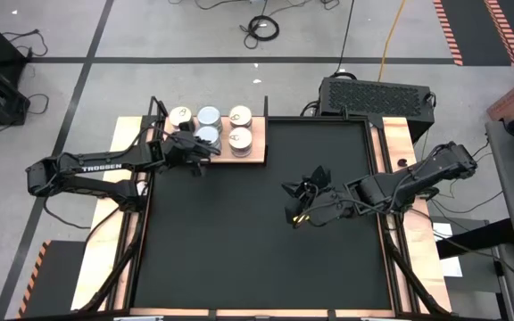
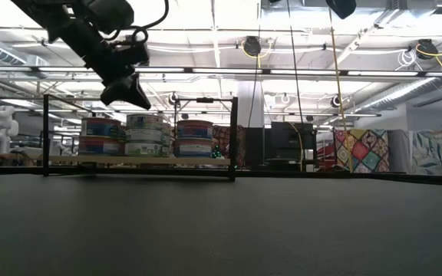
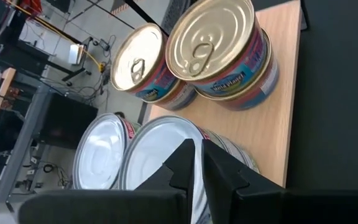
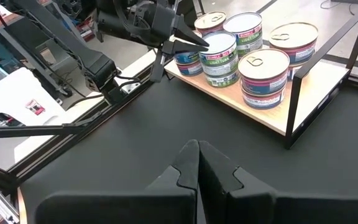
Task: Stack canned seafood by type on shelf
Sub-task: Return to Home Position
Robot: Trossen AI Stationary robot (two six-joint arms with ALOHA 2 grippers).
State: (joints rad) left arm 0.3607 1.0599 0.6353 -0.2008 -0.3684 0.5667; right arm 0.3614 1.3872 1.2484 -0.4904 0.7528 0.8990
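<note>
The black mat (image 1: 239, 250) holds the shelf (image 3: 281, 118) at its far left corner, with the canned seafood (image 4: 264, 78) stacked on it in twos. The left gripper (image 3: 197, 149), fingers pressed together, hovers just beside the stacks. The right gripper (image 4: 197, 152), also pressed together, hangs over mid-mat.

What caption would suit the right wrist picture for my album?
Seafood tins stacked on the wooden shelf, left gripper close beside them, right gripper shut.

black mat (image 1: 248, 241) open, tins (image 4: 264, 78) crowd the shelf (image 4: 321, 84), frame post (image 4: 291, 109) at its corner
</note>
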